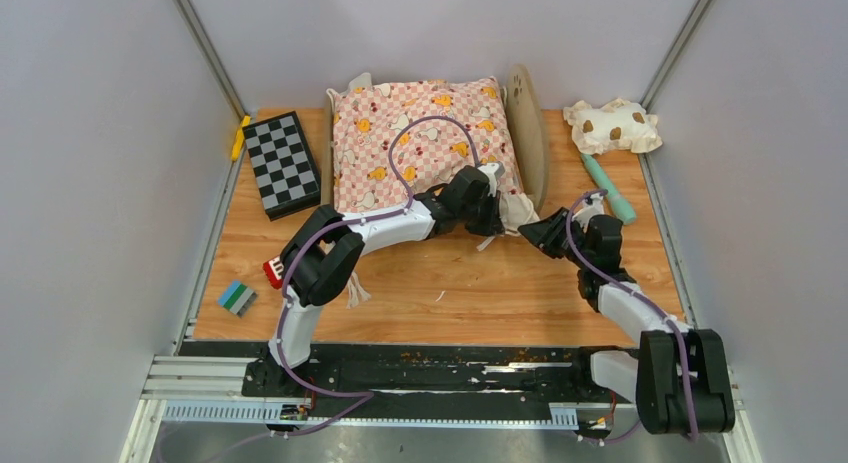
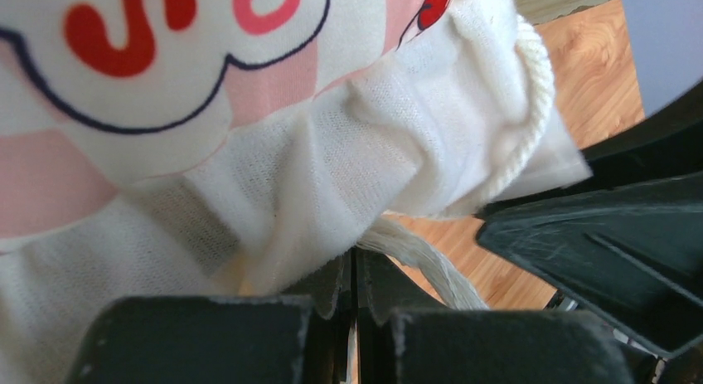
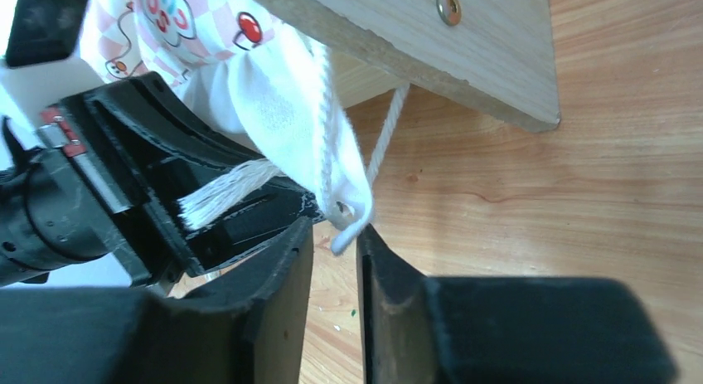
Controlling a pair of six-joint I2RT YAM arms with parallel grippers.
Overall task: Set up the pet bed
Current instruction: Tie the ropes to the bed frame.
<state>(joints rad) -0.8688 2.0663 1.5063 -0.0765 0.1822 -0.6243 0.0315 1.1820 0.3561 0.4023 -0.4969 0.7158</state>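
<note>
The pet bed lies at the back middle, its rounded wooden headboard (image 1: 527, 133) on the right side. The pink checkered cushion (image 1: 425, 143) covers its base, so the striped fabric is hidden. My left gripper (image 1: 497, 215) is shut on the cushion's white ruffle corner (image 2: 348, 152), at the bed's near right corner. In the left wrist view the jaws (image 2: 356, 264) meet on the fabric, with a white cord (image 2: 530, 110) beside it. My right gripper (image 1: 532, 233) is slightly open, and its fingertips (image 3: 336, 239) are just below the ruffle's cord end (image 3: 344, 222). The wooden frame edge (image 3: 414, 44) is above.
A cream brown-spotted pillow (image 1: 612, 126) lies at the back right, with a teal stick (image 1: 608, 188) beside it. A checkerboard (image 1: 282, 163) and a yellow piece (image 1: 240, 138) are at the back left. A red brick (image 1: 272, 273) and a green-blue block (image 1: 237, 298) are at the near left.
</note>
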